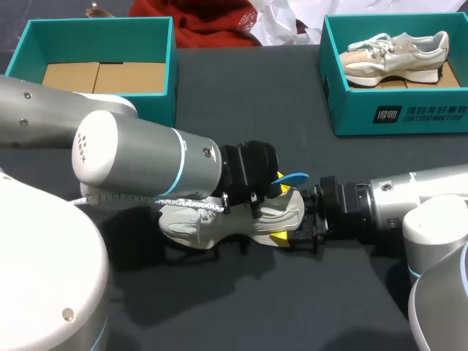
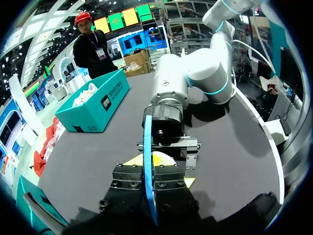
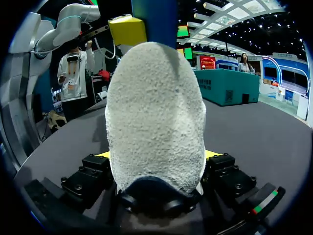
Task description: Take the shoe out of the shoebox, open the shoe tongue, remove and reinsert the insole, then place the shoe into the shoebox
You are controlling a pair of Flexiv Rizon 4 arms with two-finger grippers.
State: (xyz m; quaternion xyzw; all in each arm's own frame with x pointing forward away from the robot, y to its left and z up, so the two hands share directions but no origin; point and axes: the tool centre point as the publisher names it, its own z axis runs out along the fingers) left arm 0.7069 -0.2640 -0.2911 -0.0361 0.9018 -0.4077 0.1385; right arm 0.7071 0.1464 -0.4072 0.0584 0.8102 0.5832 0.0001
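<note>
Dark grey tabletop (image 1: pixel 241 95), two teal cardboard shoeboxes at the far edge: left box (image 1: pixel 172 73) empty, right box (image 1: pixel 351 110) holding a beige sneaker (image 1: pixel 395 55). The white mesh shoe (image 1: pixel 212 219) is mid-table, well clear of both. My right gripper (image 3: pixel 156 166) is clamped across the shoe's end, and my left gripper (image 2: pixel 149 169) pinches the thin blue insole (image 2: pixel 148 147) edge-on just above it. Risk: the insole catches the collar and folds, or the pull drags the shoe out of the right gripper's hold.
</note>
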